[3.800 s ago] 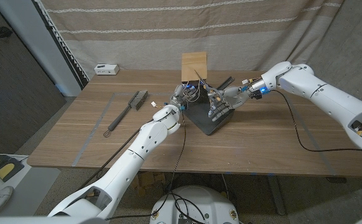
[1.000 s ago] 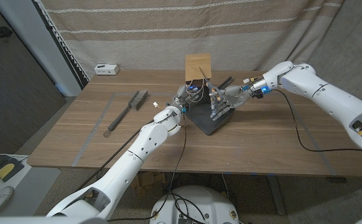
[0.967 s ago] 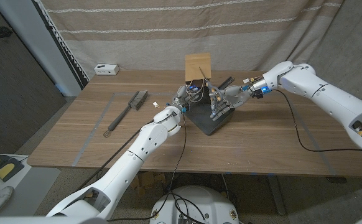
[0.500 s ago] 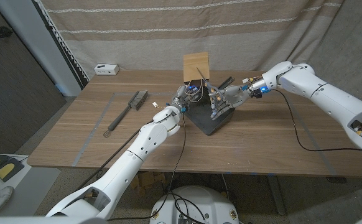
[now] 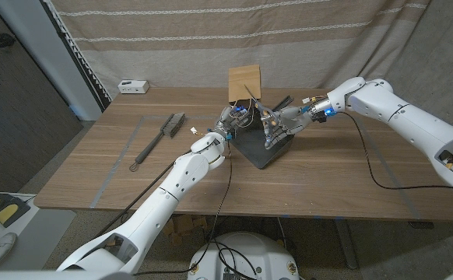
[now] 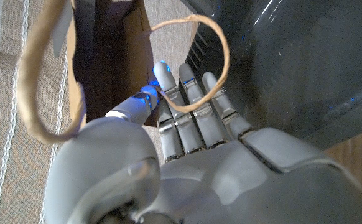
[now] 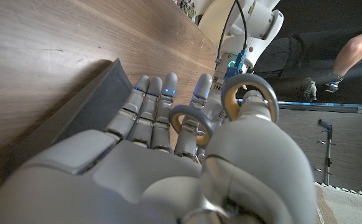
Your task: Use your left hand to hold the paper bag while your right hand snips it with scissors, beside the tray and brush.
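— So how are the fingers of the left hand (image 5: 233,119) seen?

— They are held close together and nearly straight, pressed against the paper bag (image 5: 244,82); in the left wrist view the thumb is seen pinching the bag's brown edge (image 6: 145,93) against them, and a loop of twisted paper handle (image 6: 190,62) is draped across the fingertips.

— And the right hand (image 5: 276,124)?

— Its thumb and one finger hold the scissors (image 7: 224,106), whose grey and yellow-lined finger rings are worn on that thumb and finger. The blades are seen in the head view as a thin dark line reaching up to the bag's lower front.

— Where is the bag placed?

— It is held tipped over at the far middle of the wooden table (image 5: 335,175), just behind the tray (image 5: 261,152), between the two hands. It is made of plain brown paper, flat-fronted and rectangular.

— What is held in the tray?

— That cannot be told; it is seen as a dark, smooth, square-cornered tray lying at an angle beneath both hands.

— And the brush?

— A brush (image 5: 158,134) with a looped wire handle and dark bristles is laid well to the left, apart from the tray. A small white box (image 5: 134,86) is set at the far left corner.
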You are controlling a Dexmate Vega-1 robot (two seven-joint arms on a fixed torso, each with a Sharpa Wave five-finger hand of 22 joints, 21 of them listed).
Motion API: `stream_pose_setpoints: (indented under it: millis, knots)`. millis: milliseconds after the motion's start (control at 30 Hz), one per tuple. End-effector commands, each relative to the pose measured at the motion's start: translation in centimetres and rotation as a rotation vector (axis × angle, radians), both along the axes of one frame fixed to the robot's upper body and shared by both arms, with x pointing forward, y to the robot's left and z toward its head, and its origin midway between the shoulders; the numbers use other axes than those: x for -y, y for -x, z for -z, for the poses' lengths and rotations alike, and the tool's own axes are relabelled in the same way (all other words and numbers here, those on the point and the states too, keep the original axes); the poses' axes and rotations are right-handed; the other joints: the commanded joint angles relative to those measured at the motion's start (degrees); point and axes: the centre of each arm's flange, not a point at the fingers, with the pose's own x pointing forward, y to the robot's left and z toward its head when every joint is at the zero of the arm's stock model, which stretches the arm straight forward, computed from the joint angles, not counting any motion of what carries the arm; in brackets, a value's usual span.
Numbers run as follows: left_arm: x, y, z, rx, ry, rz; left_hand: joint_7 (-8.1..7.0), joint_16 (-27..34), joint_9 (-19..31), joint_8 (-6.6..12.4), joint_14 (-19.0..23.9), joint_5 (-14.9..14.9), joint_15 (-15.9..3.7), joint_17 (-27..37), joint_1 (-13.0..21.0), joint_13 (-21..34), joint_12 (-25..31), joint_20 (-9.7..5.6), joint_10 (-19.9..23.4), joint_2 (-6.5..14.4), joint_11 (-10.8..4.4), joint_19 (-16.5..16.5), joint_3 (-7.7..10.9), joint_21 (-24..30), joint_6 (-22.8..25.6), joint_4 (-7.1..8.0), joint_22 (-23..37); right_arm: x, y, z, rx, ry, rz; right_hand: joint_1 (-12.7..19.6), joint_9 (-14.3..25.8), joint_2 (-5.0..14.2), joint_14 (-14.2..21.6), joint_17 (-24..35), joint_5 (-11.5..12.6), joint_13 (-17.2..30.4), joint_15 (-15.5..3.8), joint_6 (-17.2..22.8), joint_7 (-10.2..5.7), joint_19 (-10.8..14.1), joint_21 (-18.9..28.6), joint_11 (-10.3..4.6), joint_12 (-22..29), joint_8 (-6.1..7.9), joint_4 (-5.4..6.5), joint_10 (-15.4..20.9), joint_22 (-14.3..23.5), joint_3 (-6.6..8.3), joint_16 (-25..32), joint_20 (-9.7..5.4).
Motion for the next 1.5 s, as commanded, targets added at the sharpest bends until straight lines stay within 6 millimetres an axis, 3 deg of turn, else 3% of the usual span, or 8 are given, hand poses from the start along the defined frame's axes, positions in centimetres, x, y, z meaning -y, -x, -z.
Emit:
stream_pose_setpoints:
  millis: [33,200,333,467,767,933,1200,1500]
  knots:
    - [-0.1,0.0,0.0,0.004,0.003,0.004,-2.6,0.0,0.4,0.44,0.3,0.4,-6.1,0.2,0.6,0.2,0.5,-7.26,1.3,0.1,-3.0,-0.3,0.41,0.6,5.7,-0.09,0.2,-0.1,0.0,0.2,-0.01,0.001,0.006,4.3,-0.5,4.47,5.7,1.3,-1.1,-1.5,-14.15,2.1,-0.77,-0.3,1.1,-14.4,-0.4,-1.21,3.47,16.2,0.5,5.31,1.5,-1.84]
    - [-0.1,0.1,0.0,0.005,0.003,0.007,-2.51,0.0,0.2,0.45,0.3,0.4,-6.11,0.2,0.7,0.1,0.4,-7.26,1.1,0.1,-3.0,-0.3,0.43,0.6,5.9,-0.09,0.2,-0.1,0.0,0.2,-0.011,0.002,0.012,4.6,-1.2,3.97,6.6,2.7,-2.7,-2.7,-14.39,2.6,-1.6,-0.2,2.3,-15.42,0.5,-3.46,4.93,19.8,1.0,8.0,3.0,-2.42]
    - [-0.1,0.1,0.0,0.004,0.003,0.01,-2.56,0.0,0.3,0.46,0.4,0.4,-6.11,0.2,0.7,0.0,0.5,-7.25,1.2,0.1,-2.99,-0.4,0.45,0.7,5.9,-0.09,0.2,-0.1,0.0,0.2,-0.016,-0.002,0.022,5.8,-1.9,3.77,9.1,3.8,-4.1,-2.7,-14.97,4.4,-1.36,0.8,4.0,-15.43,2.2,-5.59,4.93,22.7,1.6,10.15,4.9,-3.36]
    - [-0.1,0.2,0.0,0.007,0.003,0.012,-2.5,0.0,0.2,0.41,0.4,0.4,-6.11,0.2,0.7,0.0,0.6,-7.25,1.2,0.0,-3.0,-0.4,0.47,0.7,5.9,-0.09,0.2,-0.1,0.0,0.3,-0.011,-0.011,0.037,8.6,-2.1,3.36,13.5,4.3,-5.4,-5.5,-15.39,6.6,-1.16,1.5,6.1,-15.7,2.4,-8.18,3.59,26.6,2.2,12.44,6.8,-4.91]
    - [-0.1,0.3,0.0,0.01,0.001,0.014,-2.51,0.0,0.3,0.46,0.5,0.3,-6.1,0.2,0.7,-0.1,0.9,-7.22,1.3,0.0,-2.99,-0.4,0.5,0.9,5.8,-0.07,0.2,-0.1,0.0,0.4,-0.025,-0.037,0.058,12.6,-1.7,1.46,15.5,3.9,-6.5,-5.5,-15.57,8.2,-1.02,1.2,8.1,-17.72,3.6,-10.84,0.05,28.7,2.8,12.28,7.1,-5.55]
    - [0.0,0.4,0.0,0.01,0.0,0.015,-2.57,0.0,0.2,0.49,0.6,0.3,-6.1,0.2,0.7,-0.3,1.0,-7.21,1.3,-0.1,-2.98,-0.4,0.53,1.0,6.0,-0.07,0.2,0.1,0.0,0.6,-0.051,-0.058,0.073,13.0,-1.4,1.54,16.3,4.0,-7.0,-4.4,-15.37,9.0,-0.49,2.1,9.1,-17.29,4.8,-11.37,-0.46,29.3,3.0,11.58,7.6,-4.41]
    - [0.1,0.7,-0.2,0.024,0.005,0.018,-2.58,0.0,0.1,0.49,0.7,0.3,-6.1,0.2,0.7,-0.4,1.2,-7.21,1.3,-0.1,-3.01,-0.4,0.59,1.1,6.1,-0.05,0.2,0.2,0.0,0.8,-0.054,-0.061,0.072,12.6,-0.5,3.82,16.7,3.6,-7.6,-2.7,-15.23,8.8,1.11,2.1,10.3,-16.44,5.8,-12.41,0.81,28.2,3.2,12.34,7.2,-2.95]
    - [0.1,1.0,-0.4,0.035,0.016,0.017,-2.47,0.0,0.2,0.52,0.7,0.3,-6.11,0.2,0.7,-0.5,1.3,-7.2,1.2,-0.2,-3.01,-0.4,0.67,1.2,5.9,-0.08,0.1,0.2,0.1,1.1,-0.04,-0.057,0.084,13.1,4.3,3.05,20.5,3.8,-8.6,3.9,-15.42,11.7,1.63,3.9,13.5,-16.23,11.1,-10.32,1.18,27.2,3.6,13.66,8.1,-1.72]
